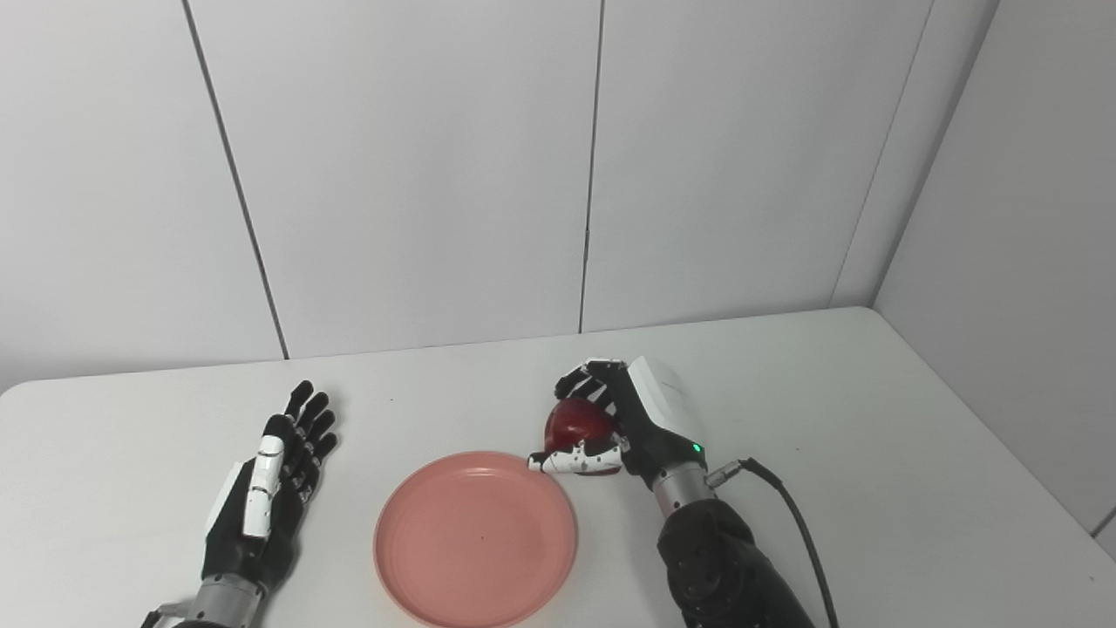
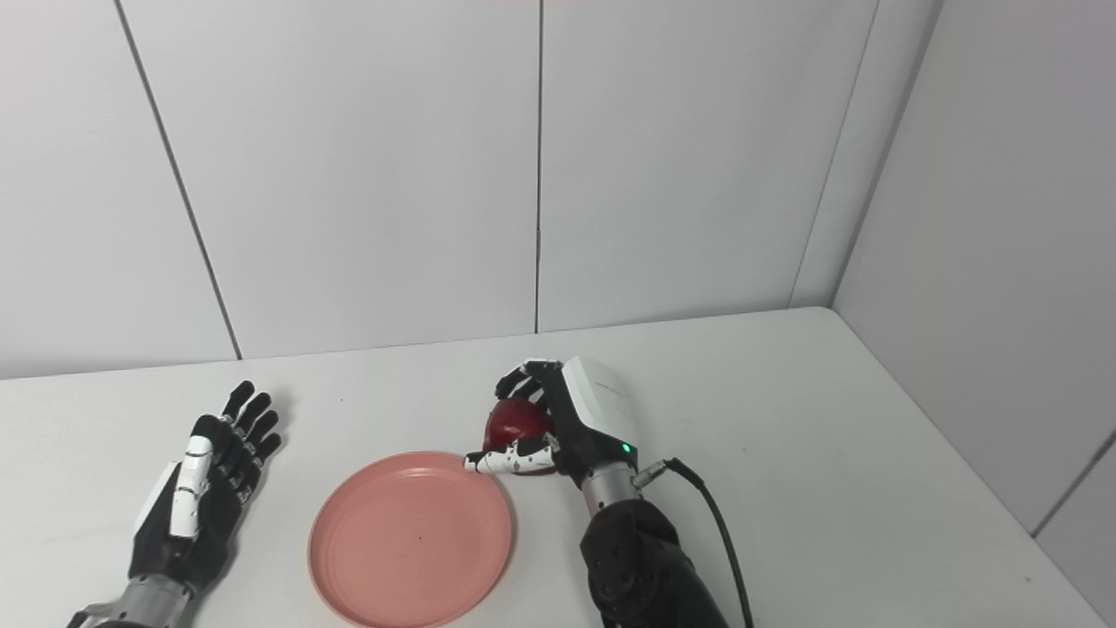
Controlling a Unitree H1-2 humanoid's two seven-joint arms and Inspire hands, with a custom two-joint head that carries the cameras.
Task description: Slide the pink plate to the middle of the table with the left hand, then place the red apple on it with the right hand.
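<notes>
The pink plate (image 1: pixel 475 536) lies empty on the white table near the front middle. The red apple (image 1: pixel 577 425) is just beyond the plate's right rim. My right hand (image 1: pixel 623 423) is shut on the apple, fingers over its top and thumb under its front; I cannot tell whether the apple rests on the table or is lifted. My left hand (image 1: pixel 275 475) lies open and empty on the table to the left of the plate, fingers stretched out, apart from the plate.
The white table (image 1: pixel 872 453) meets grey wall panels at the back and right. A black cable (image 1: pixel 798 523) runs from my right wrist along the forearm.
</notes>
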